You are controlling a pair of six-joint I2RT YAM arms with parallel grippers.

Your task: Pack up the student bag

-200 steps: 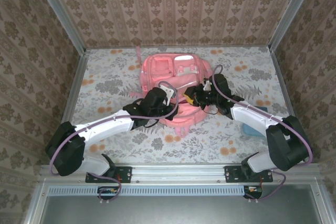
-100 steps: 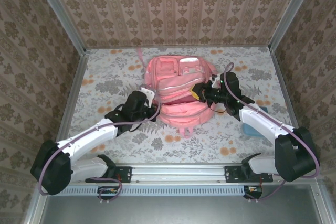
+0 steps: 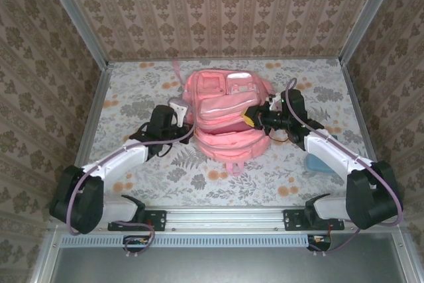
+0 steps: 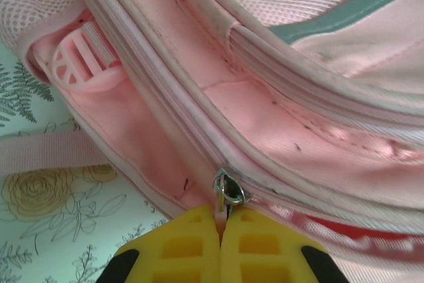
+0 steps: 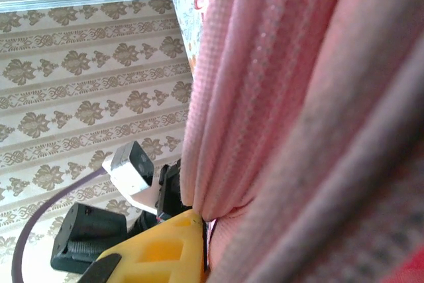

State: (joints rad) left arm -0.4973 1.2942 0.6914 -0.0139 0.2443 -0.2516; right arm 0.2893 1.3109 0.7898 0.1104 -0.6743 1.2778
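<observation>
The student bag [image 3: 225,114] is a salmon-pink backpack lying flat in the middle of the table. My left gripper [image 3: 185,116] is at the bag's left side. In the left wrist view its yellow fingers [image 4: 189,243] are shut on the pink pull tab of the metal zipper slider [image 4: 229,187], on a zip line running up-left. My right gripper [image 3: 249,117] is at the bag's right edge. In the right wrist view one yellow finger [image 5: 162,250] presses a fold of the pink fabric [image 5: 218,164]; its other finger is hidden behind the cloth.
A small teal case [image 3: 322,162] lies on the flowered tablecloth under my right forearm. A pink strap [image 4: 46,150] and a plastic buckle [image 4: 79,64] sit at the bag's left corner. Patterned walls close in the table at the back and sides.
My left gripper has travelled left along the bag from its middle to its left side, with the zipper pull. The bag's opening is still partly open. My right gripper shifted slightly right.
</observation>
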